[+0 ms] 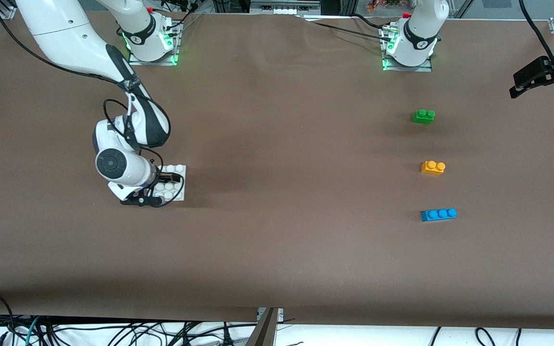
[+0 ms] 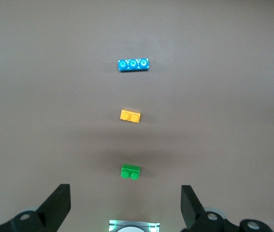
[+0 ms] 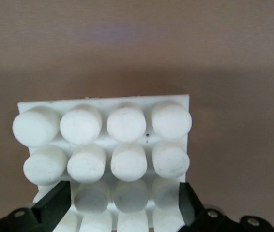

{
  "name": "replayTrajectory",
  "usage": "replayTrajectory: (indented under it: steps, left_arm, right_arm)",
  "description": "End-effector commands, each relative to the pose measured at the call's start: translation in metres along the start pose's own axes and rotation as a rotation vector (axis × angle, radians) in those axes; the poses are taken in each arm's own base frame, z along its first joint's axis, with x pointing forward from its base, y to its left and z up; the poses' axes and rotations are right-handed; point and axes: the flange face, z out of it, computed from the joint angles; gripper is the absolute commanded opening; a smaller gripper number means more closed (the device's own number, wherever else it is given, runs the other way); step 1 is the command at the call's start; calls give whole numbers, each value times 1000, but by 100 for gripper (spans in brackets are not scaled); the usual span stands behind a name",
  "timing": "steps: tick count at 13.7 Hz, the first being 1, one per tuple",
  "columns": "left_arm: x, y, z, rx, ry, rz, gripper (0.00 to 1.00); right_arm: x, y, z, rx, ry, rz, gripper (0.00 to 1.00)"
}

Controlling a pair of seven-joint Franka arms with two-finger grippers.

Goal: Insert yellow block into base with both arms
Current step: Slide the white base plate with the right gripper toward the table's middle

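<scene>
While the right arm reaches down from its base toward its own end of the surface [image 1: 277, 250], the right tool [image 1: 167, 184] sits low over the base [image 1: 178, 169], a flat white square plate with a grid of round studs. Its two black fingers [image 3: 54, 205] stand wide apart, one at each side of the plate's rows of studs, and the right wrist view does not show them pressing on the plate, so nothing is gripped. The base lies flat on the brown surface. Well apart from it, toward the left arm's end, three bricks lie in a row, none touching another: the green brick [image 1: 423, 116] is farthest from the front camera, the yellow block [image 1: 433, 167] lies in the middle, and the blue brick [image 1: 438, 214], longer and with three studs, is nearest to that camera. The yellow block rests studs up with nothing on it or against it. High over the surface's edge at the left arm's end, the left tool [image 1: 541, 79] hangs with its fingers [image 2: 54, 205] spread wide and empty, and the left wrist view looks down on all three bricks from above.
</scene>
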Motion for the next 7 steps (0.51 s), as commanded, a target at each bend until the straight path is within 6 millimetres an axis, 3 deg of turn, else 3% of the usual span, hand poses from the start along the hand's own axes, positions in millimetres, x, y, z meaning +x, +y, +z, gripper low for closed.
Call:
replayTrajectory:
  steps: [1,7]
  left_arm:
    - [-2,-2,-2,5,-10,15,100]
    - [-1,-12,5,1,-28,-6,100]
  right_arm:
    - [-2,-36,3,17,8,24,100]
    - [-21,-126,10,24,54,39,100]
